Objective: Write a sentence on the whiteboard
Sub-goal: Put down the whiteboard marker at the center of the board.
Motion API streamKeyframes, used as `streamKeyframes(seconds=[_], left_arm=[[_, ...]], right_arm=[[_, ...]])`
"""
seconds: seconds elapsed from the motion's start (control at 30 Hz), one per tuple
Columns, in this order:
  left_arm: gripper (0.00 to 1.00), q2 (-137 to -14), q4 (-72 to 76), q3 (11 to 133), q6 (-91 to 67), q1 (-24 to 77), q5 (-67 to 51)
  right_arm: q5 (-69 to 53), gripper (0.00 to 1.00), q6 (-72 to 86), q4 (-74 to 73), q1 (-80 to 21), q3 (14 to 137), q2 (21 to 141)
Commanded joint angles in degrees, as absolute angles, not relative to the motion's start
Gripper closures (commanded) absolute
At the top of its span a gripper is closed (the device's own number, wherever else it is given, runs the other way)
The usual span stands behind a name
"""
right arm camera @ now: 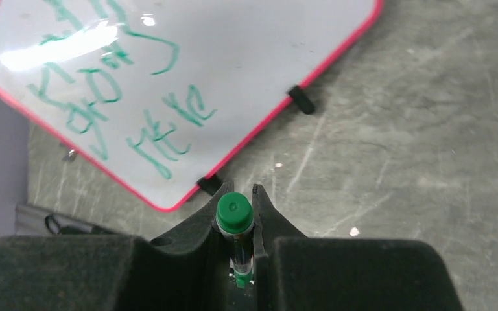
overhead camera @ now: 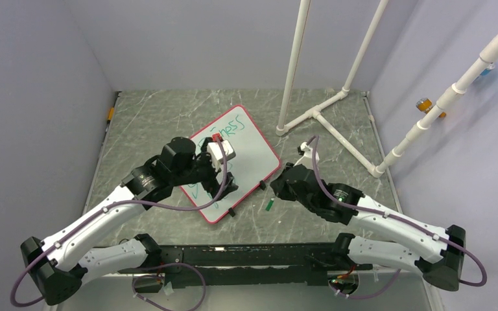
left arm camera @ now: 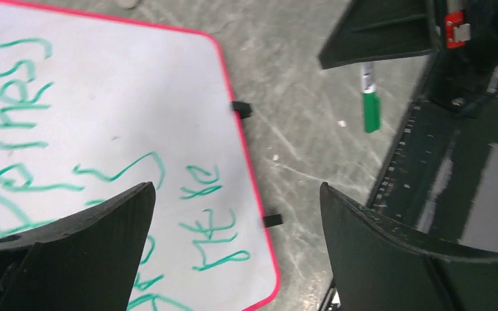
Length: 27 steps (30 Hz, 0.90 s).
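The whiteboard is white with a red-pink frame and black clips. The sentence on it is green. The marker pinched in the black right gripper has a green cap. The left gripper is black too. The counter beneath both is grey-green, marbled with pale streaks.

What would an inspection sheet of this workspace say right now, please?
Surface: grey marbled table, scratched.
Job's things: whiteboard lying flat at an angle; green writing on it in several lines; marker capped.
Clutter: nothing seen.
Grippers: left gripper open over the whiteboard's edge; right gripper shut on the marker, beside the whiteboard.
Cables: purple cables run along both arms.
Surroundings: white pipe frame at the back right; plain walls.
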<state>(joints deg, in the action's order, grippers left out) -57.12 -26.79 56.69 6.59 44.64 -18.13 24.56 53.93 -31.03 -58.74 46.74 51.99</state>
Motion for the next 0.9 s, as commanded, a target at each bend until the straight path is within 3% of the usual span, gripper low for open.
streamKeyframes(seconds=[0.0, 0.2, 0.4, 0.77, 0.87], left_arm=[[0.01, -53.5, -23.3, 54.3, 4.1, 44.3, -4.9], [0.01, -48.2, -19.8, 48.4, 0.7, 44.3, 7.8], [0.01, -47.8, -21.1, 48.4, 0.4, 44.3, 11.2], [0.01, -45.1, -20.4, 47.1, 1.1, 44.3, 11.4], [0.01, -44.9, -20.4, 47.0, 1.5, 44.3, 11.0]], right_arm=[[29.2, 1.00, 64.0, -37.1, -56.4, 45.0, 55.8], [24.2, 1.00, 63.6, -33.8, -49.1, 42.3, 63.0], [19.8, 0.99, 60.9, -27.1, -43.9, 39.6, 68.7], [17.4, 0.83, 58.4, -21.6, -39.5, 37.4, 75.6], [17.4, 0.74, 57.6, -21.5, -38.5, 37.2, 75.6]])
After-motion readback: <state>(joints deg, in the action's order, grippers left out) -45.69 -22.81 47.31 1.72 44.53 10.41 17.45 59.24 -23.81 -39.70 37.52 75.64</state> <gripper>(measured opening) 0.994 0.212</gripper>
